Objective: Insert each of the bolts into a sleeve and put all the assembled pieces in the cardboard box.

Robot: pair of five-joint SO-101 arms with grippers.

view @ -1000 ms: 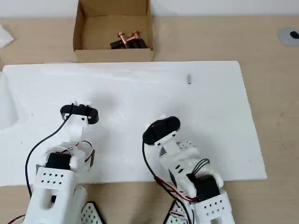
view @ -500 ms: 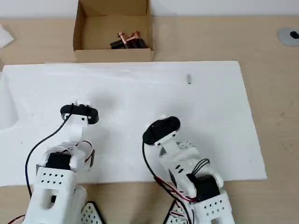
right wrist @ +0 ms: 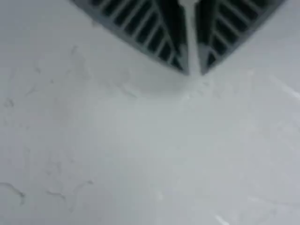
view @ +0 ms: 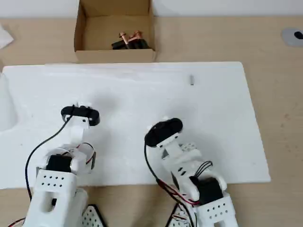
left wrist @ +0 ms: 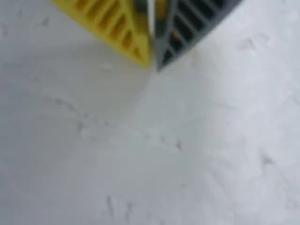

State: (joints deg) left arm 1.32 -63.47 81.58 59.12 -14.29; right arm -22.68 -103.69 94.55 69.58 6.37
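Note:
The cardboard box [view: 85, 28] stands at the far edge of the white foam board [view: 213, 123]. Inside it lie black sleeves with copper-headed bolts [view: 129, 40] pushed into them. My left gripper [view: 78, 108] rests low over the board's left part, and in the left wrist view its yellow and grey fingertips [left wrist: 152, 58] meet with nothing between them. My right gripper [view: 163, 124] sits over the board's middle; its grey fingertips [right wrist: 191, 65] stand a sliver apart just above the foam, holding nothing.
A small grey piece [view: 191, 80] lies on the board toward its far right. A grey disc [view: 292, 36] sits on the wooden table at the far right. A white object [view: 4, 35] lies at the far left edge.

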